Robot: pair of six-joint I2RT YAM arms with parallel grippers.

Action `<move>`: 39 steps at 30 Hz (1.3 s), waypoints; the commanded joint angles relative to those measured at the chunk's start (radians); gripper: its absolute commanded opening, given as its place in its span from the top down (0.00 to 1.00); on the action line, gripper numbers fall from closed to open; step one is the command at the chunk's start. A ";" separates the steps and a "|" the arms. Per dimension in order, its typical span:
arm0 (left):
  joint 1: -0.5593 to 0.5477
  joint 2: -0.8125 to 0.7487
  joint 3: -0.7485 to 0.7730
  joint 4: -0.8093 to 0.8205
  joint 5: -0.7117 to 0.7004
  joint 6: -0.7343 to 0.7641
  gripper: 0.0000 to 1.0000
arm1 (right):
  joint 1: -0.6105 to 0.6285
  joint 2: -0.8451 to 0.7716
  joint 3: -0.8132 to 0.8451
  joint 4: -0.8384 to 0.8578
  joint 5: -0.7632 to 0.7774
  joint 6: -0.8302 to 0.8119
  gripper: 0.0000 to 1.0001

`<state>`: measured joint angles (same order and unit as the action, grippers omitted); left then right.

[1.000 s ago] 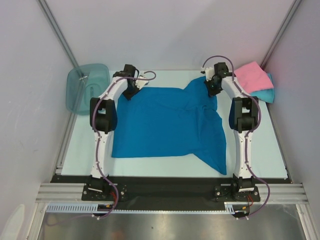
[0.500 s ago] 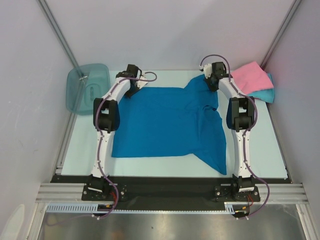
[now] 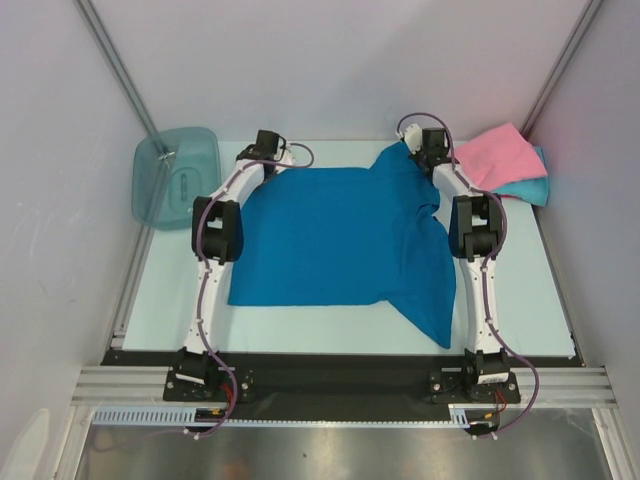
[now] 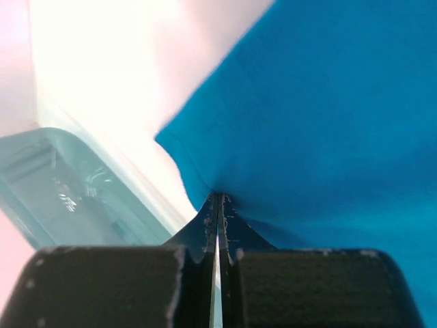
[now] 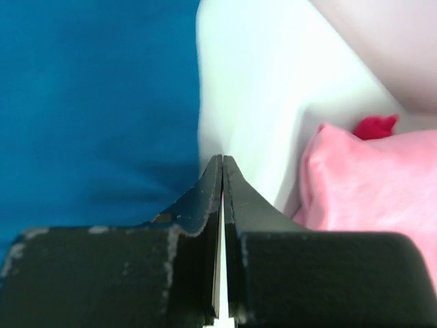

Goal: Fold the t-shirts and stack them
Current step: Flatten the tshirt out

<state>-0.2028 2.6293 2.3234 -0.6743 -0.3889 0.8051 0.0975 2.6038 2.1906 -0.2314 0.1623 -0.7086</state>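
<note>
The deep blue t-shirt [image 3: 340, 240] lies spread across the middle of the table, its lower right corner trailing toward the near edge. My left gripper [image 3: 270, 165] is shut on the shirt's far left corner; in the left wrist view the blue cloth [image 4: 328, 123] bunches right at the tips of that gripper [image 4: 218, 196]. My right gripper [image 3: 422, 158] is shut at the shirt's far right corner. In the right wrist view the cloth's edge [image 5: 95, 102] meets the left finger of the gripper [image 5: 222, 158]. A folded pink t-shirt [image 3: 505, 155] rests on a turquoise t-shirt [image 3: 530, 190] at the far right.
A translucent teal bin [image 3: 175, 175] stands at the far left, close beside the left gripper. The pink t-shirt [image 5: 369, 184] lies just right of the right gripper's fingers. White walls close in behind and on both sides. The pale table [image 3: 180, 290] shows around the shirt.
Both grippers have moved toward the far wall, and the blue shirt has slid with them. Its near edge has shifted away from me and the wrinkles on its right side have flattened.
</note>
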 commanded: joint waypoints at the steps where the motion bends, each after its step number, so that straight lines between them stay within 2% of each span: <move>1: 0.002 0.028 0.033 0.087 -0.065 0.054 1.00 | 0.002 0.052 0.032 0.116 0.056 -0.090 1.00; 9: -0.007 0.032 0.028 0.166 -0.111 0.082 1.00 | 0.037 0.081 0.023 0.276 0.095 -0.181 1.00; 12: -0.009 0.003 0.021 0.182 -0.123 0.060 1.00 | 0.035 0.050 0.034 0.239 0.105 -0.111 0.98; 13: -0.009 -0.011 0.013 0.185 -0.128 0.051 1.00 | 0.034 0.035 0.052 0.186 0.088 -0.083 0.89; 15: -0.007 -0.066 -0.011 0.185 -0.127 0.019 1.00 | 0.036 -0.033 0.051 0.115 0.083 -0.037 0.80; 16: -0.009 -0.092 -0.025 0.183 -0.120 0.008 1.00 | 0.039 -0.065 0.047 0.021 0.062 0.018 0.72; 18: -0.007 -0.179 -0.073 0.180 -0.088 -0.021 1.00 | 0.036 -0.167 0.029 -0.101 0.019 0.073 0.64; 19: -0.009 -0.210 -0.096 0.174 -0.065 -0.027 1.00 | 0.030 -0.203 0.012 -0.130 -0.022 0.110 0.53; 22: -0.018 -0.354 -0.217 0.153 0.072 -0.026 1.00 | 0.012 -0.303 -0.052 -0.238 -0.101 0.150 0.44; 24: -0.024 -0.423 -0.300 0.119 0.160 0.012 1.00 | 0.007 -0.329 -0.071 -0.323 -0.131 0.155 0.48; 27: -0.032 -0.442 -0.338 0.007 0.266 0.057 0.99 | -0.008 -0.365 -0.153 -0.365 -0.152 0.150 0.94; 28: -0.032 -0.440 -0.344 -0.010 0.286 0.060 1.00 | -0.015 -0.370 -0.173 -0.371 -0.150 0.147 1.00; 33: -0.035 -0.387 -0.345 -0.116 0.370 0.085 1.00 | -0.036 -0.358 -0.249 -0.394 -0.185 0.144 1.00; 39: -0.035 -0.290 -0.277 -0.215 0.406 0.114 1.00 | -0.036 -0.326 -0.238 -0.417 -0.208 0.121 1.00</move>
<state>-0.2356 2.3116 1.9995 -0.7940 -0.0467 0.8833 0.0563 2.2826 1.9339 -0.6243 -0.0071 -0.5774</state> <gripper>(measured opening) 0.005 0.009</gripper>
